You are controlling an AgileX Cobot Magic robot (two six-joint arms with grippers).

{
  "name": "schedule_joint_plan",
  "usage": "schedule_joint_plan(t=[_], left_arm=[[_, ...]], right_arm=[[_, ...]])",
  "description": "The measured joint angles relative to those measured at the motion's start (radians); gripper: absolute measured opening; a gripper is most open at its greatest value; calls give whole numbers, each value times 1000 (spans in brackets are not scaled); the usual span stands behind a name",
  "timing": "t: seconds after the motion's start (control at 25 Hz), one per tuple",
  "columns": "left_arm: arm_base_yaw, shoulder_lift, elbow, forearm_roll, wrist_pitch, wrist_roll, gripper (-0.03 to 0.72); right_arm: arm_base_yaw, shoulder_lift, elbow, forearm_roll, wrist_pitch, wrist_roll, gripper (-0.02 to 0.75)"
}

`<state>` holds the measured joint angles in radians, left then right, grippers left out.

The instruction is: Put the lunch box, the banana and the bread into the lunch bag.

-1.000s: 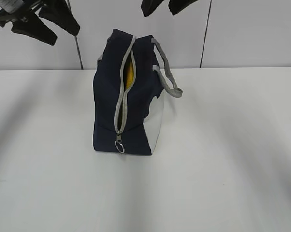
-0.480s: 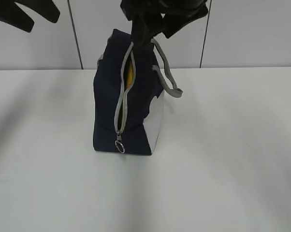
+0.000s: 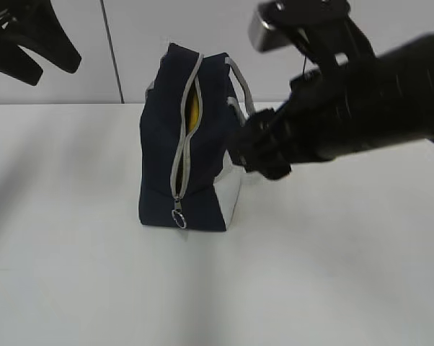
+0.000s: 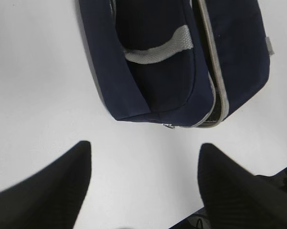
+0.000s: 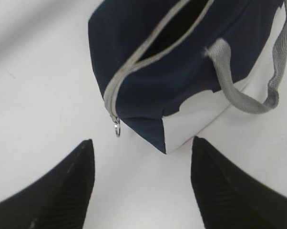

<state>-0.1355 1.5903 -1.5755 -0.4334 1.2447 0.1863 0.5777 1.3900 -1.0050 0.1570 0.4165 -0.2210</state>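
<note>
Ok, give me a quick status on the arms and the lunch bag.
Both end effectors open and empty: left, right. Lunch bag upright on the table, zipper partly open, something yellow inside. Right arm close beside the bag.

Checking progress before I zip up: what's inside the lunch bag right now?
Through the open zipper of the lunch bag, a yellow strip shows, likely the banana. Anything else inside is hidden by the fabric.
</note>
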Motion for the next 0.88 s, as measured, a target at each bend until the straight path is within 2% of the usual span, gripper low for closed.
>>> schedule_joint_plan(t=[0.12,0.32,0.44,0.56,0.68,0.8,0.88], left_arm=[[0,0,0,-7,-5,0,475],[0,0,0,-6,-7,0,466],[0,0,0,-2,-7,0,466],[0,0,0,1,-8,0,461],[0,0,0,1,-13,0,458],[0,0,0,6,-19,0,456],[0,0,0,7,-20,0,455]], right_arm=[[0,-38,182,2,-217,-16,470],[0,-14,377,4,-657,-23,470],[0,47,413,5,-817,-23,470],[0,106,414,-7,-873,4,470],[0,161,414,-127,-887,109,470],[0,205,414,-356,-901,239,470],[0,236,414,-442,-924,290,470]])
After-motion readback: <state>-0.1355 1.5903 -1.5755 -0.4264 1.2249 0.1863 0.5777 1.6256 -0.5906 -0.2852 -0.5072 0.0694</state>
